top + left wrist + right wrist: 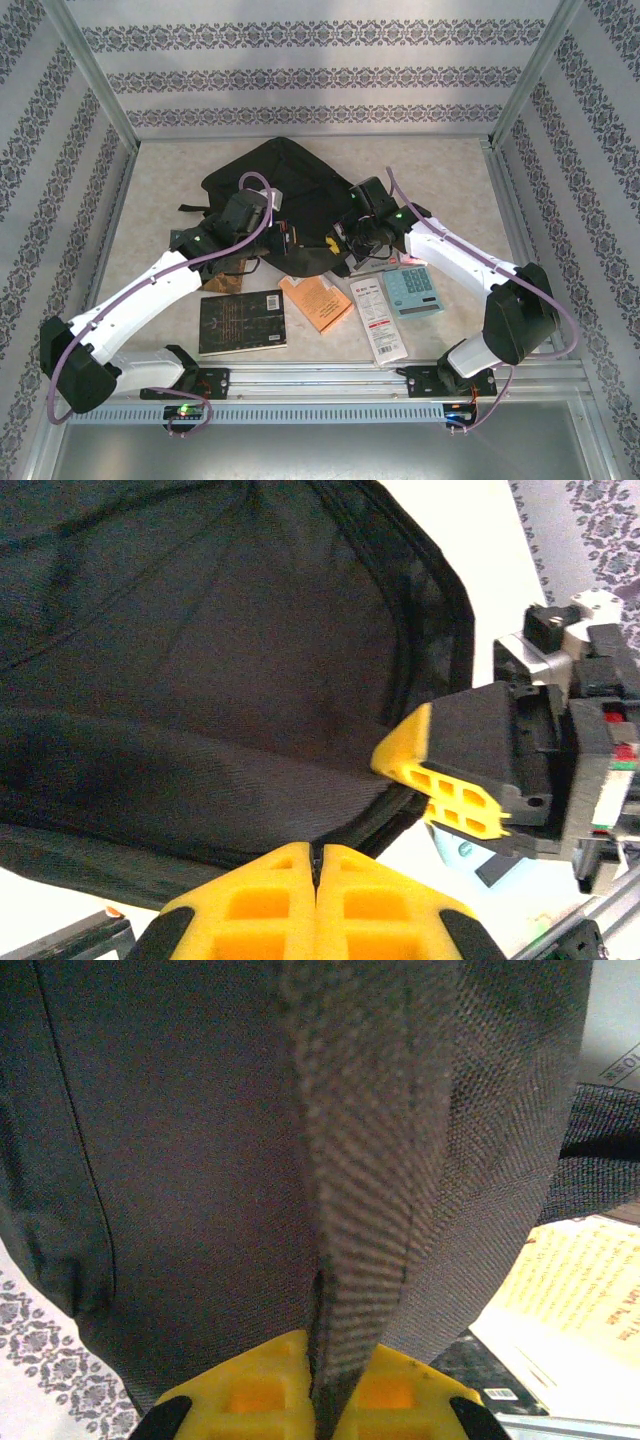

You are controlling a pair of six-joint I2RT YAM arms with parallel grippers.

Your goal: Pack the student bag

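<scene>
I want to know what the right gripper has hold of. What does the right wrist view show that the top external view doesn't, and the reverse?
Right wrist view: close up, the right gripper is shut on a fabric edge of the student bag. Top external view: the layout, with a black book, an orange book, a white carton and a calculator lying on the table on the near side of the bag, and the left gripper at the bag too. Both: the black bag and the right gripper against it.
</scene>
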